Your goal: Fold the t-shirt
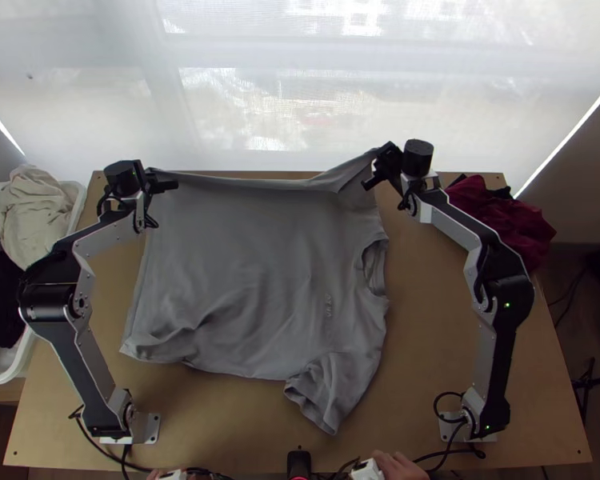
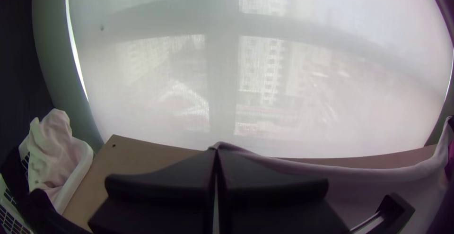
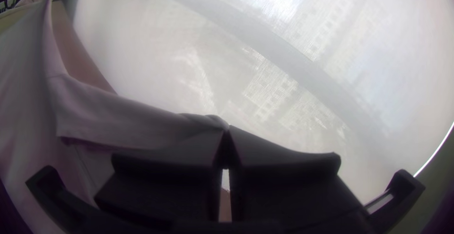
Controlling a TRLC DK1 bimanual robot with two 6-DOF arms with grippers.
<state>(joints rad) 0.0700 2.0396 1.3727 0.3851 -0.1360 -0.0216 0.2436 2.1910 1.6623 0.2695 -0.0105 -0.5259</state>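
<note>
A grey t-shirt (image 1: 244, 272) lies spread sideways over the table, its collar toward the right and one sleeve at the near right. At its far left corner is my left gripper (image 1: 158, 178); in the left wrist view that gripper (image 2: 216, 151) is shut on the hem corner of the t-shirt (image 2: 378, 179). My right gripper (image 1: 380, 164) holds the far sleeve at the far right, raised above the table. The right wrist view shows this gripper (image 3: 227, 129) shut on the sleeve end of the t-shirt (image 3: 118, 118). Between the two grippers the far edge hangs in a shallow sag.
A white basket (image 1: 20, 364) with light and dark cloth stands left of the table. Dark red cloth (image 1: 504, 220) lies at the table's far right corner. A person's hand (image 1: 400, 466) is at the near edge. Bare wood (image 1: 244, 416) shows in front of the shirt.
</note>
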